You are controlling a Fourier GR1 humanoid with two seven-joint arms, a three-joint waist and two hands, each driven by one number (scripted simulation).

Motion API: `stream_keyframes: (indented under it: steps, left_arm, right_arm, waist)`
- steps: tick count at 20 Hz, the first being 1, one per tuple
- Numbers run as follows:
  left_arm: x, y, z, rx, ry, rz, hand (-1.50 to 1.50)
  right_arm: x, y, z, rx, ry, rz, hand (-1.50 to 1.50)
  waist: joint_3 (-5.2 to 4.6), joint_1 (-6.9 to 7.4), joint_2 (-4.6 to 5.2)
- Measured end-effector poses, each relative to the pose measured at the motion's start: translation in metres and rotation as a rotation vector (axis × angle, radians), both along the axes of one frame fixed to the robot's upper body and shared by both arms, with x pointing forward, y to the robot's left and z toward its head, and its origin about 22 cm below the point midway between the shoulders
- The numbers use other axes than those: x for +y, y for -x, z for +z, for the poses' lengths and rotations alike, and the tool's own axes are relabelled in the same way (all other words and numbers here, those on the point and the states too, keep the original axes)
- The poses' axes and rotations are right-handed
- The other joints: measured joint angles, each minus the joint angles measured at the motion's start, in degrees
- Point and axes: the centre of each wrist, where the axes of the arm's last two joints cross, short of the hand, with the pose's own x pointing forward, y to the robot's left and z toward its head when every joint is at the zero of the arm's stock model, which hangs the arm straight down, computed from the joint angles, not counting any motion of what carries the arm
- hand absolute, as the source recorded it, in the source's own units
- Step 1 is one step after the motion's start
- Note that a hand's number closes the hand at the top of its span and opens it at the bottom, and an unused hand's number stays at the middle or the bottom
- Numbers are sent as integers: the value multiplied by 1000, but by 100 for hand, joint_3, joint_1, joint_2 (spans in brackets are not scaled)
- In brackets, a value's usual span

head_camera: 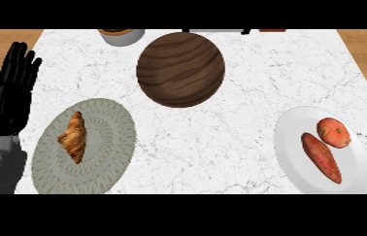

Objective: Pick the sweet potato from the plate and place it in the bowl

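Sweet potato (321, 158): lies on white plate (290, 155) at right edge, long axis running near-to-far, tilted; left hand (17, 87) rests open at far left, well apart; right hand unseen; bowl (180, 69) between, farther back.

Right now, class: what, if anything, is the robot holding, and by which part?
Nothing. The left hand rests open at the left edge; the sweet potato lies untouched on its plate.

Lighting: bright, even, diffuse, without glare. Shadows: faint, soft rim beneath the wooden bowl (180, 70). Focus: uniform around the bowl; round plates appeared stretched taller than wide.
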Motion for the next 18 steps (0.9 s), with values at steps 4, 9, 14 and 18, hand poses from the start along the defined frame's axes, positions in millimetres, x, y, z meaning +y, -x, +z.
stream_keyframes:
  steps: [4, 9, 14, 18]
  left_arm:
    - [-7, -5, -3, -3, 6, -1, 0]
    - [-9, -8, -2, -3, 7, -6, 0]
    - [-1, -4, -4, -1, 4, -7, 0]
    - [-5, -3, -3, 2, 6, -9, 0]
  right_arm:
    - [0, -6, -14, 20, 18, 7, -150]
    - [5, -17, -41, 52, 22, 5, -150]
    - [8, -27, -71, 74, 31, -11, -150]
    - [6, -36, -91, 78, 35, -16, -150]
  waist:
    - [0, 30, 7]
    - [-1, 63, 9]
    - [-1, 54, 3]
    - [-1, 39, 0]
